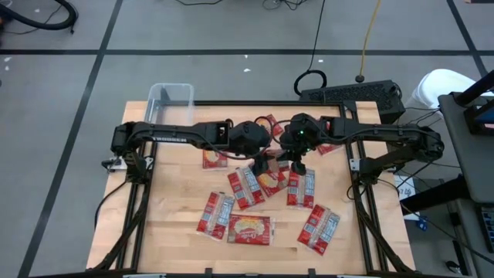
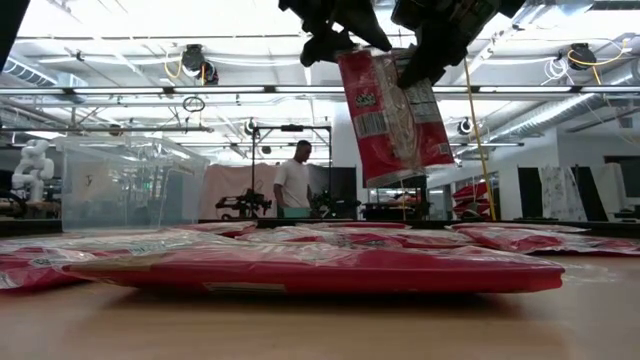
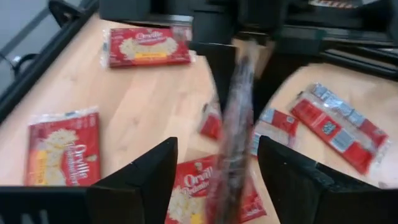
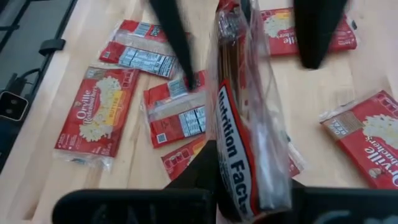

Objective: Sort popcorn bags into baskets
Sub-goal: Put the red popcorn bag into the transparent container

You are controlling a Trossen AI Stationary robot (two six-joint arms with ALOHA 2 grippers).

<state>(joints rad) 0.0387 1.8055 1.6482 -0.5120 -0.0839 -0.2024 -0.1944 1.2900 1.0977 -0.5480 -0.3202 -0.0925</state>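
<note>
- An Orville Redenbacher's popcorn bag (image 2: 395,115) hangs upright over the counter (image 1: 177,208), long axis vertical.
- The right end effector (image 4: 249,199) is clamped on it.
- The left end effector (image 3: 217,168) straddles it, fingers spread, not touching.
- The clear basket (image 1: 171,99) lies on the left arm's side.

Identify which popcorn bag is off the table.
The popcorn bag hanging upright, pinched by the right end effector; the others lie flat on the table.

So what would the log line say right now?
right hand: shut on popcorn bag, aloft | left hand: open around it | basket: table's far-left corner
</note>
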